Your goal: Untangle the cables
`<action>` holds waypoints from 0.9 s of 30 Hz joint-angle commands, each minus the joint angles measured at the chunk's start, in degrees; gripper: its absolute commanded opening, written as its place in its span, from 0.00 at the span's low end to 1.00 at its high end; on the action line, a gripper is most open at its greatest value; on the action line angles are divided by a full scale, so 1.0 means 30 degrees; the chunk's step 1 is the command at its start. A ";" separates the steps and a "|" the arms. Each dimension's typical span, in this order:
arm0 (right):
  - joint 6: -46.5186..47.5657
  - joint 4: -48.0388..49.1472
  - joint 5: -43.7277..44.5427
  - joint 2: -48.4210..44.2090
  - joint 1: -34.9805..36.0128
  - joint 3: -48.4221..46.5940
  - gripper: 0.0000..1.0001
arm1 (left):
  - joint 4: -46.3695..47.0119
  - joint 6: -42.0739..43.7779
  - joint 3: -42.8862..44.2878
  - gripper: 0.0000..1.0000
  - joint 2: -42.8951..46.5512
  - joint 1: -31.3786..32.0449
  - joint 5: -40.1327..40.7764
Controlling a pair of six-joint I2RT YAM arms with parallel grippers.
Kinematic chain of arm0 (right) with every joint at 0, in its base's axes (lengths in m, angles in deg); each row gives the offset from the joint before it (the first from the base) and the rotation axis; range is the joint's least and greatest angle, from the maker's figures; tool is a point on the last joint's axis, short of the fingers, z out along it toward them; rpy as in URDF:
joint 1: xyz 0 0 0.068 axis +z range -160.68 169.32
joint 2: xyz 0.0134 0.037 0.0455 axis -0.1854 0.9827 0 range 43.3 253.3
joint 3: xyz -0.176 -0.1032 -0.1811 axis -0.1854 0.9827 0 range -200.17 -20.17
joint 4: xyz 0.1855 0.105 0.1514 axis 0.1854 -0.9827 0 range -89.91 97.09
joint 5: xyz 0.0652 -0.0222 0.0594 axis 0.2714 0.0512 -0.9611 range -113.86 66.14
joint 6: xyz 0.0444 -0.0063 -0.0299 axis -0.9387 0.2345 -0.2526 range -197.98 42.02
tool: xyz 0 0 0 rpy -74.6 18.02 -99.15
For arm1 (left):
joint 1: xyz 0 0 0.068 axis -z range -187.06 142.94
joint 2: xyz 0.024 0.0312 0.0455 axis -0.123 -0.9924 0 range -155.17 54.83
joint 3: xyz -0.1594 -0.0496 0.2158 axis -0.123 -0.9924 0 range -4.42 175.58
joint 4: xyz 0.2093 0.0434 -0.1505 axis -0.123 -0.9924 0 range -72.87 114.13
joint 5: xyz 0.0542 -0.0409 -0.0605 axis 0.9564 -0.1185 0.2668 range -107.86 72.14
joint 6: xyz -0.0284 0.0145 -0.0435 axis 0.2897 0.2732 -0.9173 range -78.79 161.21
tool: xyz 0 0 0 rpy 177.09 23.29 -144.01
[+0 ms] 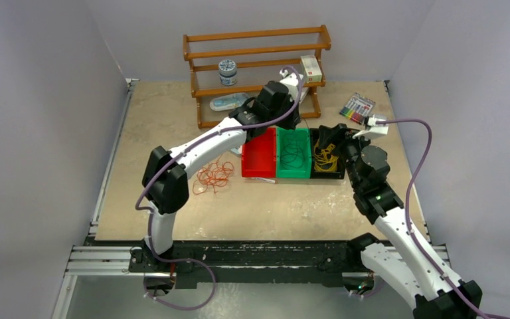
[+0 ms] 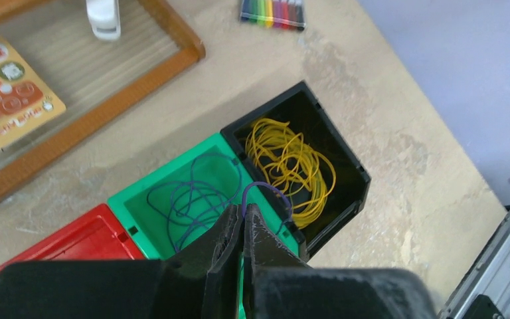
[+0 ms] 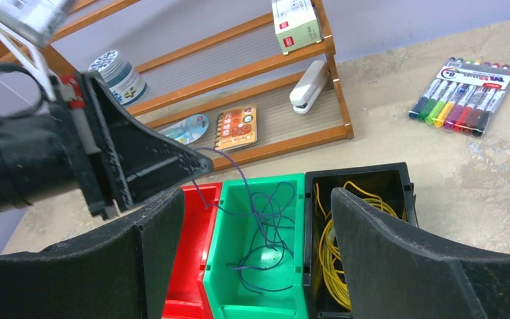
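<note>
Thin dark purple cables (image 2: 189,199) lie looped in the green bin (image 1: 293,174), and a strand (image 3: 236,169) rises from them. My left gripper (image 2: 244,211) is shut on that strand above the bin's back edge; it also shows in the right wrist view, left gripper (image 3: 202,165). Yellow cables (image 2: 295,166) fill the black bin (image 2: 355,169). Orange-red cables (image 1: 214,176) lie loose on the table left of the red bin (image 1: 259,159). My right gripper (image 3: 255,196) hangs open over the bins with nothing between its fingers (image 3: 372,226).
A wooden rack (image 1: 259,50) behind the bins holds a tin (image 1: 228,72), a box (image 1: 311,68), a stapler (image 3: 309,86) and cards. A marker set (image 1: 357,107) lies at the back right. Walls enclose the table on three sides.
</note>
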 commanded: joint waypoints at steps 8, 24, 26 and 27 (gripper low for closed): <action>0.0205 0.0575 -0.0157 0.0112 -0.0059 -0.0230 0.83 | 0.2736 -0.1134 -0.2127 0.00 -0.0960 -0.0541 -0.0220; 0.0546 0.0839 -0.0410 0.1018 -0.0035 -0.0317 0.83 | 0.1660 -0.0724 -0.2031 0.00 -0.3233 -0.1076 0.2349; 0.0543 0.0839 -0.0522 0.1070 -0.0043 -0.0318 0.83 | 0.1460 -0.0588 -0.1896 0.00 -0.3333 -0.1068 0.2575; 0.0501 0.0839 -0.0579 0.1132 -0.0040 -0.0318 0.83 | 0.1391 -0.0538 -0.1821 0.00 -0.3409 -0.1060 0.2579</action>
